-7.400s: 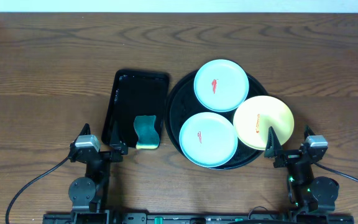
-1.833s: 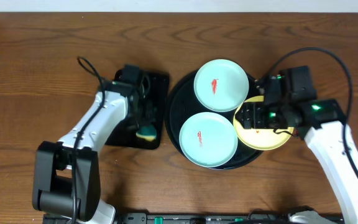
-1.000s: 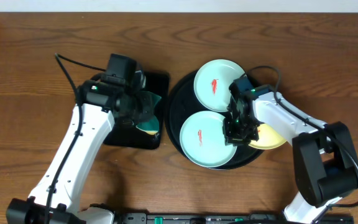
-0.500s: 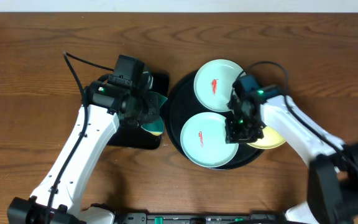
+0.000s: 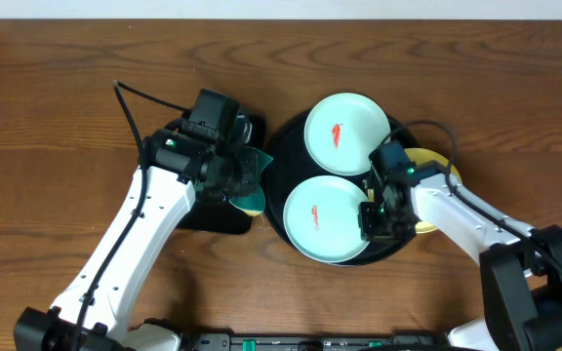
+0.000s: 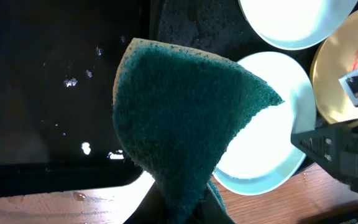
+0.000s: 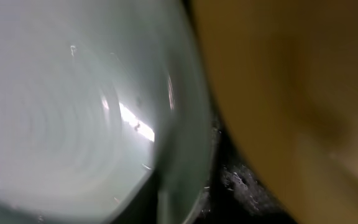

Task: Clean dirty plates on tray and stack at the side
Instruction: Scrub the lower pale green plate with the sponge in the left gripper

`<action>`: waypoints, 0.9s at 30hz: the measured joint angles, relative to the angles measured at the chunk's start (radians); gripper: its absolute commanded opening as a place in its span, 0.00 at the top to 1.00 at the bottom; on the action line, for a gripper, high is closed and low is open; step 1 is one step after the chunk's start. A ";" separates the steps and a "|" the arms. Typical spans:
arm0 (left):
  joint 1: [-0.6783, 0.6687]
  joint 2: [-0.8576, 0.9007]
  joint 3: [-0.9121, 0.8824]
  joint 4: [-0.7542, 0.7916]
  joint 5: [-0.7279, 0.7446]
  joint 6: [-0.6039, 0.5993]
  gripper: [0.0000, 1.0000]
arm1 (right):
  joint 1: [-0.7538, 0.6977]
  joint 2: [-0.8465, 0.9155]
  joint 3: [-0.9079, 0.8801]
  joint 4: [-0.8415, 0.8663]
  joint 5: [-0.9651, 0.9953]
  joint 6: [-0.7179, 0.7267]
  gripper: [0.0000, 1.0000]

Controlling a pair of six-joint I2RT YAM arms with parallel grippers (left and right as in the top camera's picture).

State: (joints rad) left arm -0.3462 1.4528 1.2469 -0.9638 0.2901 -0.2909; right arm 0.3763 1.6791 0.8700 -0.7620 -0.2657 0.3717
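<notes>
My left gripper (image 6: 184, 208) is shut on a dark green sponge (image 6: 185, 124), held above the gap between the two black trays. Three plates lie on the round black tray (image 5: 276, 161). The near blue-green plate (image 5: 325, 216) and the far one (image 5: 347, 134) each carry a red smear. The yellow plate (image 5: 435, 164) is mostly hidden under my right arm. My right gripper (image 5: 374, 219) is down at the near plate's right rim (image 7: 185, 124). The rim runs between its jaws, but the blurred wrist view hides its fingers.
A rectangular black tray (image 6: 48, 93), wet with droplets, lies left of the round tray, under my left arm. Brown wooden table (image 5: 66, 97) spreads around both trays. A black cable (image 5: 427, 132) loops over the right arm.
The left gripper has carried the sponge rightward toward the round tray. The right gripper has come down leftward from over the yellow plate to the near plate's right rim.
</notes>
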 measured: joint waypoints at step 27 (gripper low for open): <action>-0.204 0.246 0.000 0.164 0.016 -0.237 0.92 | -0.006 -0.008 -0.006 0.206 0.106 0.229 0.99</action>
State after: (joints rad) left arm -0.5503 1.6989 1.2472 -0.7998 0.3065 -0.5278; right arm 0.3698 1.6707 0.8635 -0.5556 -0.1593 0.6006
